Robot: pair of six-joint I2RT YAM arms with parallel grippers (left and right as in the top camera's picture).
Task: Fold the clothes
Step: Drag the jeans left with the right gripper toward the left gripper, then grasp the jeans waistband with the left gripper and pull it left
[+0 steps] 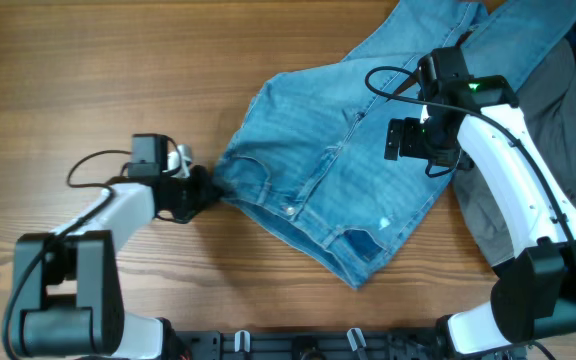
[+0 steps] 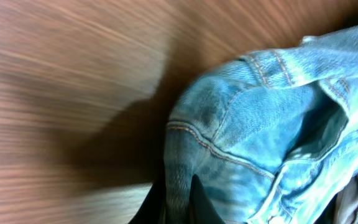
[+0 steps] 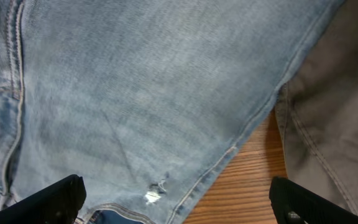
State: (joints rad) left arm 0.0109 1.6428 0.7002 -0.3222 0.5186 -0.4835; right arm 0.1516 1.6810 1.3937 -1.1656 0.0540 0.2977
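The light blue jeans (image 1: 338, 165) lie on the wooden table, waistband toward the front, legs running off to the back right. My left gripper (image 1: 200, 190) is at the waistband's left corner, shut on a pinch of denim; the left wrist view shows the fold of jeans (image 2: 253, 124) held between the dark fingers (image 2: 178, 202). My right gripper (image 1: 423, 140) hovers above the jeans' right side, open and empty; the right wrist view shows its fingers wide apart (image 3: 179, 202) over the jeans (image 3: 135, 87) with a small tear (image 3: 154, 193).
A grey garment (image 1: 558, 130) lies at the right, partly under the jeans; it also shows in the right wrist view (image 3: 334, 106). Bare wooden table (image 1: 98, 70) spreads to the left and back left. The table's front edge runs along the arm bases.
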